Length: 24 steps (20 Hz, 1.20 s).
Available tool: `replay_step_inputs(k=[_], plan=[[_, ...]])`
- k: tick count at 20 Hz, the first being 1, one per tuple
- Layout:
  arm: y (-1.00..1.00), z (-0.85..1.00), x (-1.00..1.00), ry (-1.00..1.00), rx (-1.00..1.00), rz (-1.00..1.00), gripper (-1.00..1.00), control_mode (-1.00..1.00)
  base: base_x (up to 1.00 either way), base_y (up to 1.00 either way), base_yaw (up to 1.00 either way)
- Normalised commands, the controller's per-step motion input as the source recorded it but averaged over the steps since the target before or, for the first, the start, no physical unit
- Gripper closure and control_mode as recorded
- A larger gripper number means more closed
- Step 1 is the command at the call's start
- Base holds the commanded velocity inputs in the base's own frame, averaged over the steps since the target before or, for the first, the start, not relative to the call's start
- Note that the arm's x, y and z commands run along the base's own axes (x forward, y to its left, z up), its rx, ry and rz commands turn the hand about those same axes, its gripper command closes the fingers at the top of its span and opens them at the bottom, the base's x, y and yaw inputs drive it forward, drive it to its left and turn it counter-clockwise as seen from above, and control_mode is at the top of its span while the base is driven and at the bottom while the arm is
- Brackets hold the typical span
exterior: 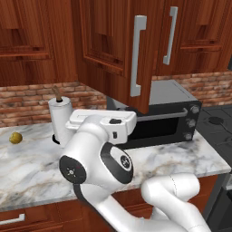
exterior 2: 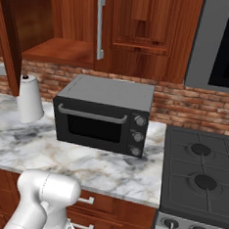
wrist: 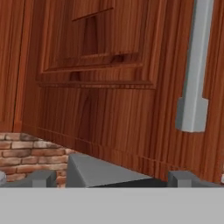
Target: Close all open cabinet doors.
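Note:
One cabinet door [exterior: 108, 41] stands swung out from the wall cabinets over the counter, its long silver bar handle [exterior: 137, 54] near its free edge. To its right a second door [exterior: 190, 31] sits flush, with its own bar handle [exterior: 170, 35]. From the right base view the open door [exterior 2: 7, 38] is an edge-on strip at the far left, the bare cabinet interior [exterior 2: 51, 22] beside it, then a flush door [exterior 2: 143, 30]. My gripper [wrist: 113, 179] is open, fingertips [wrist: 43, 178] wide apart, close below the open door's panel [wrist: 100, 87], with the handle [wrist: 194, 78] to the right.
A black toaster oven [exterior: 163, 118] [exterior 2: 104, 113] sits on the marble counter [exterior: 31, 167] under the open door. A paper towel roll [exterior: 61, 118] [exterior 2: 29, 99] and a small yellow fruit [exterior: 16, 137] lie to the left. A stove [exterior 2: 199, 183] is at the right.

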Motion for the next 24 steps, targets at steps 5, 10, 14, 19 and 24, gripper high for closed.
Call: replay_step_inputs(k=[5, 10, 14, 19, 24], plan=[[-0.29, -0.01, 0.14, -0.02, 0.0, 0.0, -1.0, -1.0, 0.0, 0.0, 0.0], [-0.23, 0.0, 0.08, -0.06, 0.0, -0.04, -1.0, -1.0, 0.0, 0.0, 0.0], [-0.16, 0.0, 0.06, -0.08, 0.0, -0.04, -1.0, -1.0, 0.0, 0.0, 0.0], [-0.05, 0.0, 0.19, -0.08, 0.0, -0.02, -1.0, -1.0, 0.0, 0.0, 0.0], [-0.01, 0.0, 0.32, -0.04, 0.0, -0.01, -1.0, -1.0, 0.0, 0.0, 0.0]])
